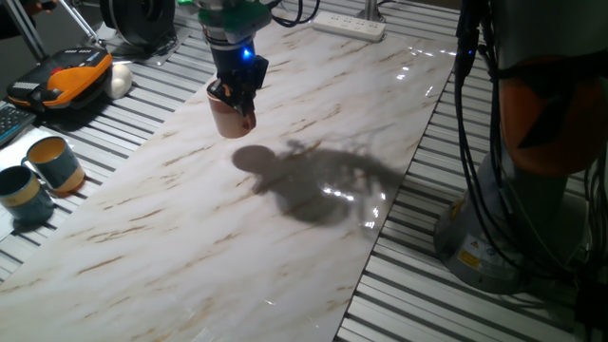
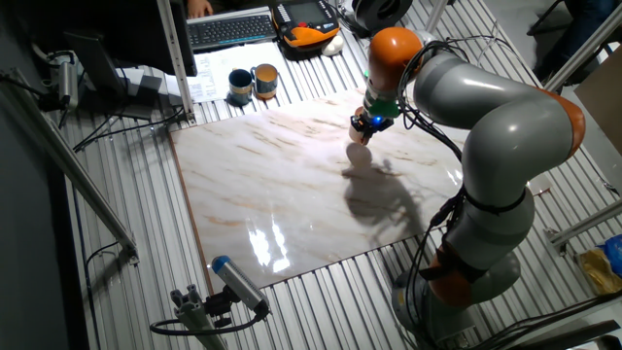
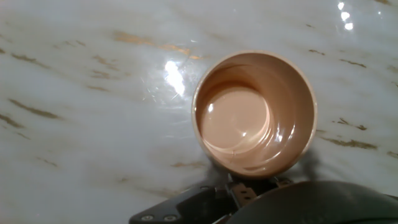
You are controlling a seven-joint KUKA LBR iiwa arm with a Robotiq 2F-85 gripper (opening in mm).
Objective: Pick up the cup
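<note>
- No legible brand, label or writing is resolved in any view.
- The cup (image 3: 255, 112) is seen mouth-up in the hand view, pale inside, held by its handle.
- The gripper (image 1: 236, 92) fingers are clenched on the cup, held above the marble counter (image 1: 285, 247); shadow cast below.
- Two teal mugs (image 1: 38, 179) are noted beyond the counter edge.

I count one salmon cup (image 1: 228, 118), two teal mugs (image 1: 57, 163) (image 1: 23, 193), one marble slab (image 1: 285, 237), one power strip (image 1: 349, 26), one keyboard (image 2: 231, 30). My one claw (image 1: 239, 103).
</note>
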